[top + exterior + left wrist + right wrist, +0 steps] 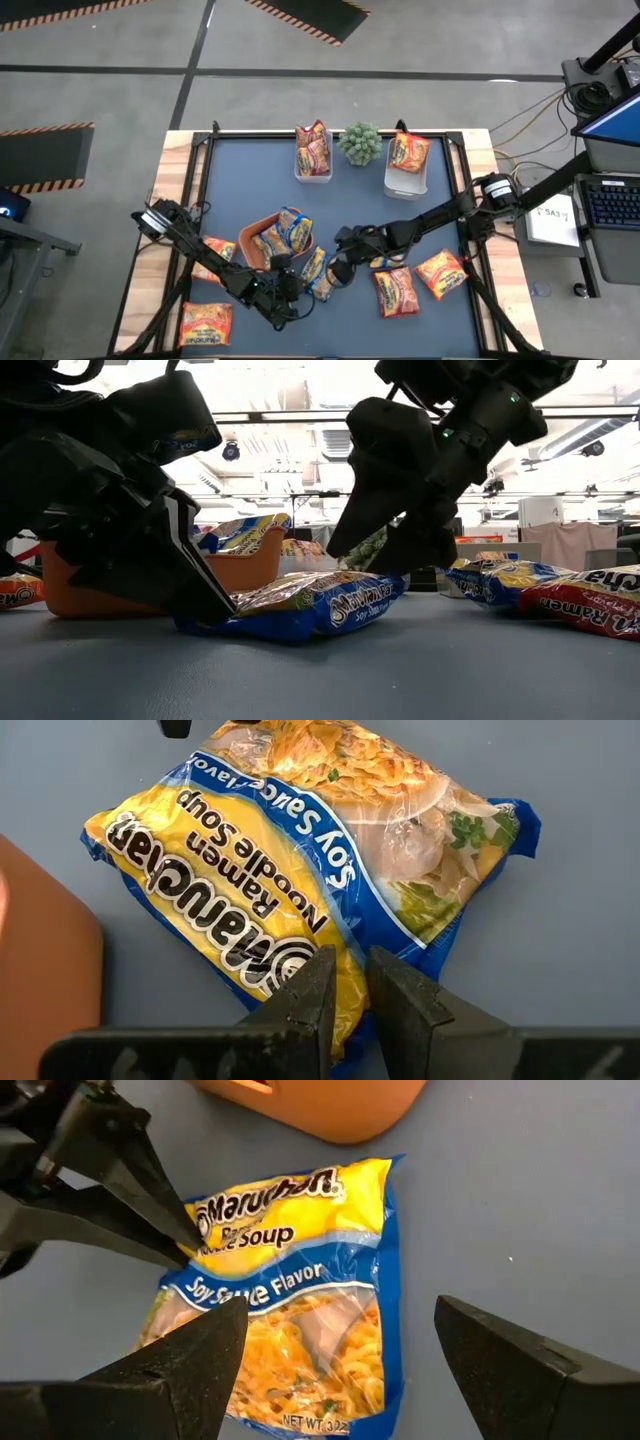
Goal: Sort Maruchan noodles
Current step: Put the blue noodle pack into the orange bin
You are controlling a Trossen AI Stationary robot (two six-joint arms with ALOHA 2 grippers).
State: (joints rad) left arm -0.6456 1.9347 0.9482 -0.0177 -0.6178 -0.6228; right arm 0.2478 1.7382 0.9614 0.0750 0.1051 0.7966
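the left gripper [347, 982] is down at the near middle of the dark blue table [240, 170], its two dark fingers drawn close with only a thin slit between them, pinching the end edge of a flat crinkly yellow-and-blue plastic noodle packet [310, 870]. in the low view that packet [300, 605] lies on the tabletop with the left gripper's [215, 605] tip at its edge. the right gripper [340, 1355] hangs just above the same packet's other end, jaws spread wide with one finger on each side, and it grips nothing.

the packet's print reads "maruchan", "ramen noodle soup" and "soy sauce flavor" on a blue band, with a clear window showing the noodles. it lies just beside an orange bowl-like plastic tray [252, 238] that has more yellow-and-blue packets [285, 232] in it.

other red-orange packets [396, 292] lie flat on the table near the right arm, one more [205, 322] at the front left, inside the wooden edge. in the low view a red packet [590, 602] at the side shows "ramen". at the far edge, two clear plastic tubs [313, 172] hold upright packets, with a small green potted plant [360, 143] between them.
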